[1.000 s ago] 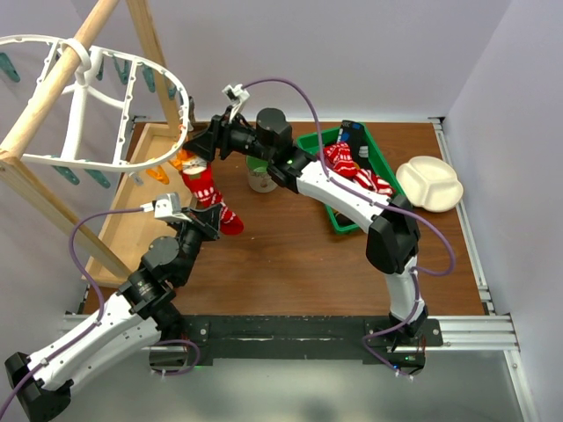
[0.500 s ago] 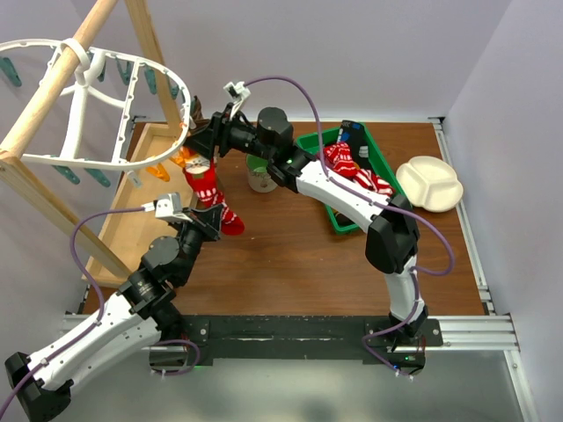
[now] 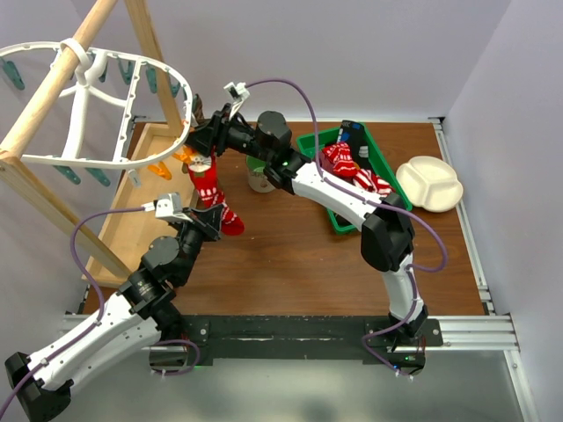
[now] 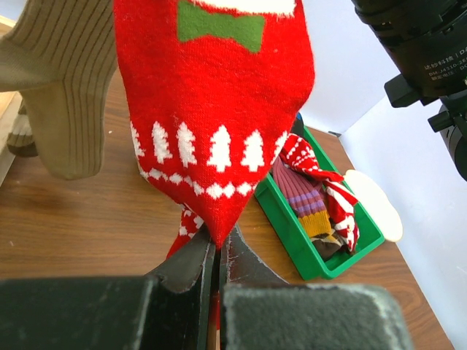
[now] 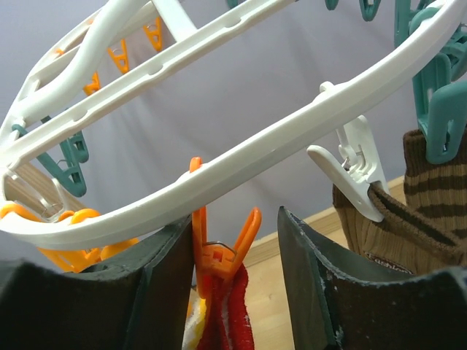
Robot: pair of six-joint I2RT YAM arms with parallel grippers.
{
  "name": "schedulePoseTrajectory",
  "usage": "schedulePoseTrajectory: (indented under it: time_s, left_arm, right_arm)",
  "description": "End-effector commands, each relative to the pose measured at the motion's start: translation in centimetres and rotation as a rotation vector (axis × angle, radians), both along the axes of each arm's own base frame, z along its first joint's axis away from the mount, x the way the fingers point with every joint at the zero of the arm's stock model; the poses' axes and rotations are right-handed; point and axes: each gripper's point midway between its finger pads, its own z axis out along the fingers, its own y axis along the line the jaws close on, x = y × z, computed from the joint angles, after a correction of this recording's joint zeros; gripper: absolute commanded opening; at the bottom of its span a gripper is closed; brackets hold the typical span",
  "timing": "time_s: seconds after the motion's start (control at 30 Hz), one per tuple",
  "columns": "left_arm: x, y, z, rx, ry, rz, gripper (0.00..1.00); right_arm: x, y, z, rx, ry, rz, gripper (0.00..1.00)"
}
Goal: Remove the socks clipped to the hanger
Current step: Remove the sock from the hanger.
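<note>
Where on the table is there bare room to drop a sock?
Bare table lies between the green bin and the arm bases, and again in front of the white plate. Crowded back left: hanger, red sock, left gripper, right gripper.

Right tool (image 5: 235,222) at bottom center, dark fingers (image 5: 153,292) apart, straddling orange clip (image 5: 219,255) that pinches red sock (image 5: 230,328). White hanger (image 5: 292,124) rim runs diagonally above. Right edge: white clip (image 5: 357,171) and teal clip (image 5: 441,102) on brown striped sock (image 5: 438,182).

The left arm (image 3: 106,330) and right arm (image 3: 339,192) wear white shells over black joints, and a purple cable (image 3: 281,81) loops back behind the black left pincer (image 4: 217,244) and right pincer (image 5: 235,219).
</note>
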Motion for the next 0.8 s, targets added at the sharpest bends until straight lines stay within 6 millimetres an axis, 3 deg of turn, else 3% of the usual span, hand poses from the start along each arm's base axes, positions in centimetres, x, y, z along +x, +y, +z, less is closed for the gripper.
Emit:
schedulePoseTrajectory:
  time_s: [0.0,0.07,0.17,0.2,0.27,0.6,0.63,0.77]
  left_arm:
    - [0.1,0.1,1.5,-0.033,-0.038,0.003,0.0]
    - [0.0,0.1,1.4,-0.03,-0.035,0.001,0.0]
    - [0.0,0.1,1.2,-0.027,-0.032,0.003,0.0]
    - [0.0,0.1,1.2,-0.027,-0.031,0.001,0.0]
    - [-0.1,0.0,0.9,-0.024,-0.022,-0.005,0.0]
    - [-0.5,0.2,-0.1,-0.021,0.001,-0.015,0.0]
    - [-0.5,0.2,-0.1,-0.023,0.002,-0.013,0.0]
    - [-0.4,0.1,0.0,-0.021,0.001,-0.016,0.0]
  right_arm:
    - [-0.7,-1.2,5.1,0.117,-0.076,-0.034,0.46]
    - [-0.7,-1.3,5.3,0.12,-0.08,-0.036,0.41]
    - [-0.7,-1.2,5.1,0.117,-0.077,-0.036,0.21]
    - [-0.7,-1.2,5.1,0.115,-0.074,-0.035,0.09]
    - [-0.7,-1.2,5.1,0.11,-0.073,-0.034,0.01]
    - [-0.9,-1.4,5.2,0.103,-0.082,-0.032,0.0]
    - [-1.0,-1.3,5.1,0.101,-0.08,-0.03,0.13]
    - [-0.8,-1.6,5.0,0.096,-0.075,-0.048,0.49]
